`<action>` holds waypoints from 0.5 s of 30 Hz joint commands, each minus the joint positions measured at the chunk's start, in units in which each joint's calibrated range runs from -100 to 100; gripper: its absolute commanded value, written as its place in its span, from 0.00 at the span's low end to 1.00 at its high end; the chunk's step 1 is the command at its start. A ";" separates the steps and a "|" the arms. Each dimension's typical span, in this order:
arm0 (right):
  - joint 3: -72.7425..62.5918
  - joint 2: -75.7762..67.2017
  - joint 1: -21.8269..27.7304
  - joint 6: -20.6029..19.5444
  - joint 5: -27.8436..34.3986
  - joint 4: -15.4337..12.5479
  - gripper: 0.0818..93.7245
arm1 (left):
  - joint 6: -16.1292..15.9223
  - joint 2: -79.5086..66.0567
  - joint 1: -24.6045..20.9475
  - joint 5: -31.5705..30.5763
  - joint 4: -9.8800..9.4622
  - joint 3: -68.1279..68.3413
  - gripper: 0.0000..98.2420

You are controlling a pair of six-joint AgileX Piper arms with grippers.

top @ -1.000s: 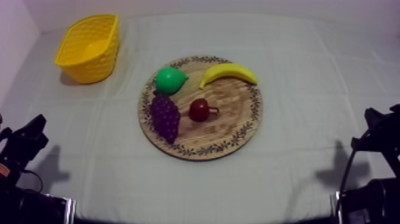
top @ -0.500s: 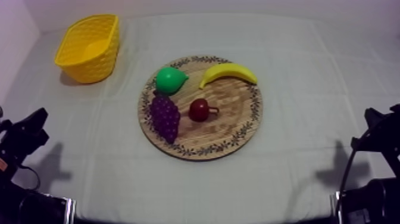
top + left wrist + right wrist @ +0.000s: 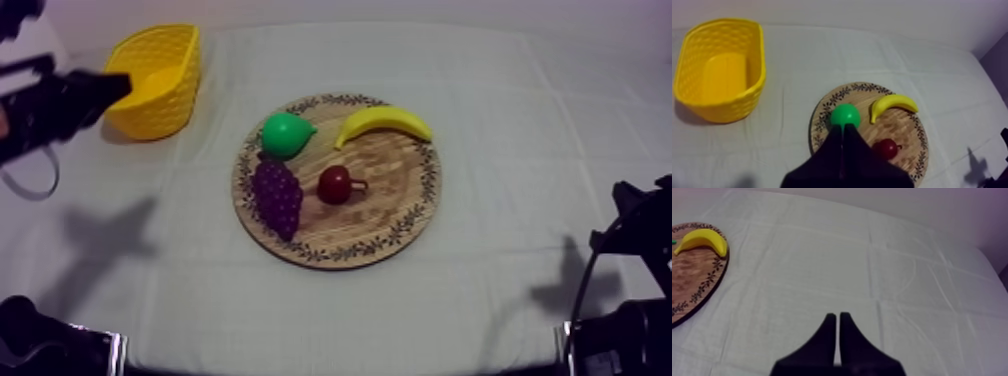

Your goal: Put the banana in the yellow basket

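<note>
The yellow banana (image 3: 385, 122) lies on the far right part of the round wooden board (image 3: 400, 215), beside a green pear (image 3: 285, 134). The yellow basket (image 3: 150, 80) stands at the far left, with nothing in it. My left gripper (image 3: 122, 86) hangs raised at the upper left, right by the basket's near rim. In the left wrist view its fingers (image 3: 843, 131) lie together as a narrow wedge in front of the pear (image 3: 845, 115), with the banana (image 3: 892, 104) farther off. My right gripper (image 3: 836, 317) is shut on nothing, low at the table's right side, far from the banana (image 3: 701, 240).
Purple grapes (image 3: 277, 195) and a small red fruit (image 3: 335, 184) lie on the board's near half. Bare cloth surrounds the board on all sides. The right arm (image 3: 635, 225) rests at the table's right edge.
My left arm has risen from its low place at the left edge to the upper left, beside the basket. The right arm and the fruit have not moved.
</note>
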 commanded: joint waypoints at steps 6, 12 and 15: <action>-0.03 -0.02 0.02 0.00 0.01 -0.03 0.00 | -20.04 37.48 -2.28 9.76 3.48 -36.50 0.00; -0.03 -0.02 0.02 0.01 0.01 -0.03 0.00 | -22.20 54.62 -1.63 18.86 3.84 -55.23 0.00; -0.03 -0.02 0.02 -0.01 0.01 -0.03 0.00 | -23.39 62.08 -1.21 22.80 4.59 -63.62 0.01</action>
